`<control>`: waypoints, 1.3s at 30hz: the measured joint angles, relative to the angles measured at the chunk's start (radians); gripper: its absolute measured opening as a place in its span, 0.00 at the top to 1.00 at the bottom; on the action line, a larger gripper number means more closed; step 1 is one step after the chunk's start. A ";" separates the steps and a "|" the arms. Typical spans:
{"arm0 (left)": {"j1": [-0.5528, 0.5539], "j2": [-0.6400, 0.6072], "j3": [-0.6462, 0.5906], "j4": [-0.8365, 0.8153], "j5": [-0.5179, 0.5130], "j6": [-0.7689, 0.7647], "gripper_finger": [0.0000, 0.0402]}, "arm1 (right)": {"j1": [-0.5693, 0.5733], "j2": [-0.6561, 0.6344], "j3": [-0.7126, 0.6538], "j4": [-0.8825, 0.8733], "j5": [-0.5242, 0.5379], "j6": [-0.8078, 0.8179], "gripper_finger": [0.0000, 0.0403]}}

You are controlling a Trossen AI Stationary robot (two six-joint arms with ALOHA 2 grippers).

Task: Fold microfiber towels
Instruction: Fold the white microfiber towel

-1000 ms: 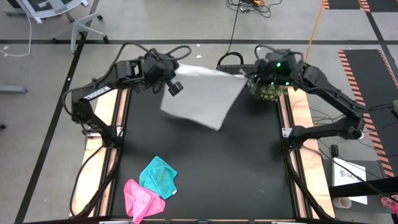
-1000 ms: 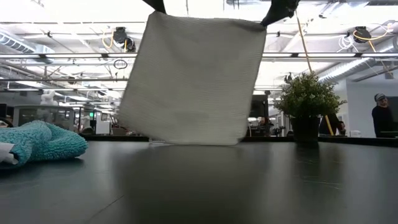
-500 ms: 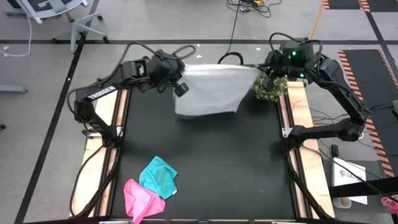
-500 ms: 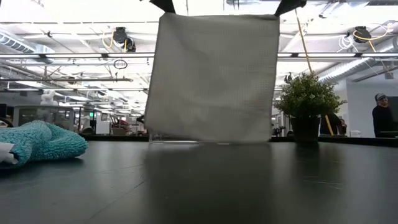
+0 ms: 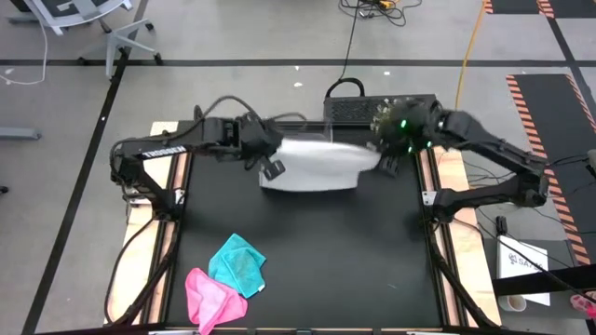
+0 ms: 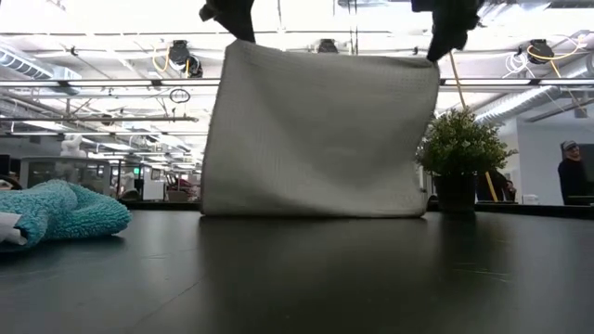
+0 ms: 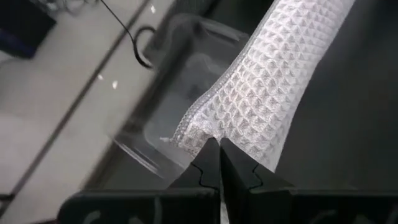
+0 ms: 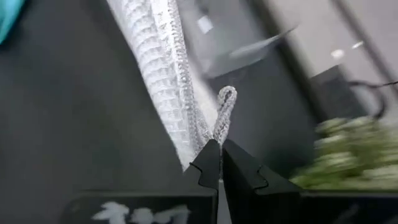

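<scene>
The pale grey-white towel point(image 5: 317, 165) hangs spread between my two grippers near the table's far edge; in the low view its lower edge point(image 6: 316, 213) reaches the table top. My left gripper point(image 5: 270, 158) is shut on its upper left corner, my right gripper point(image 5: 384, 158) on its upper right corner. The teal towel point(image 5: 238, 264) and the pink towel point(image 5: 209, 296) lie crumpled at the near left, touching each other. My left gripper pinches the towel's top corner point(image 7: 198, 134) between its two fingertips, coming from above. The towel hangs below the fingers, its top edge drawn fairly straight toward the other gripper. My right gripper pinches the opposite top corner point(image 8: 205, 138) between its fingertips, from above, beside a small hanging loop point(image 8: 225, 102). The towel hangs below it, its lower edge at the table.
A clear plastic tub point(image 7: 180, 81) stands behind the towel at the table's far edge. A small potted plant point(image 6: 457, 153) stands at the far right. Orange-brown table rims point(image 5: 445, 186) run along both sides. A person point(image 6: 568, 172) is in the room beyond.
Both grippers have come down and toward the table's near side with the grey-white towel. The towel, at first tilted and swinging clear of the table, has levelled out, and its lower edge has come down to the table top.
</scene>
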 joint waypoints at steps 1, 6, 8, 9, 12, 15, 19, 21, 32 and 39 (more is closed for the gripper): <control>-0.021 0.002 -0.017 -0.003 0.000 -0.030 1.00 | 0.037 -0.007 -0.031 0.006 0.000 0.037 1.00; -0.117 0.001 -0.098 -0.009 0.010 -0.164 1.00 | 0.232 -0.031 -0.186 0.088 -0.027 0.250 1.00; -0.154 0.001 -0.143 -0.006 0.023 -0.226 1.00 | 0.309 -0.041 -0.250 0.148 -0.045 0.335 1.00; -0.171 0.002 -0.166 -0.003 0.029 -0.259 1.00 | 0.344 -0.044 -0.281 0.184 -0.052 0.375 1.00; -0.220 0.002 -0.224 -0.002 0.044 -0.362 1.00 | 0.453 -0.046 -0.376 0.302 -0.052 0.497 1.00; -0.266 0.002 -0.275 0.009 0.079 -0.456 1.00 | 0.543 -0.046 -0.459 0.424 -0.053 0.606 1.00; -0.321 0.002 -0.363 0.100 0.129 -0.563 1.00 | 0.636 -0.046 -0.548 0.549 -0.051 0.744 1.00; -0.344 0.002 -0.405 0.161 0.160 -0.601 1.00 | 0.673 -0.046 -0.573 0.571 -0.050 0.802 1.00; -0.422 0.002 -0.568 0.363 0.240 -0.778 1.00 | 0.853 -0.046 -0.604 0.723 -0.009 1.067 1.00; -0.432 0.002 -0.569 0.354 0.160 -0.803 1.00 | 0.908 -0.046 -0.604 0.745 0.138 1.083 1.00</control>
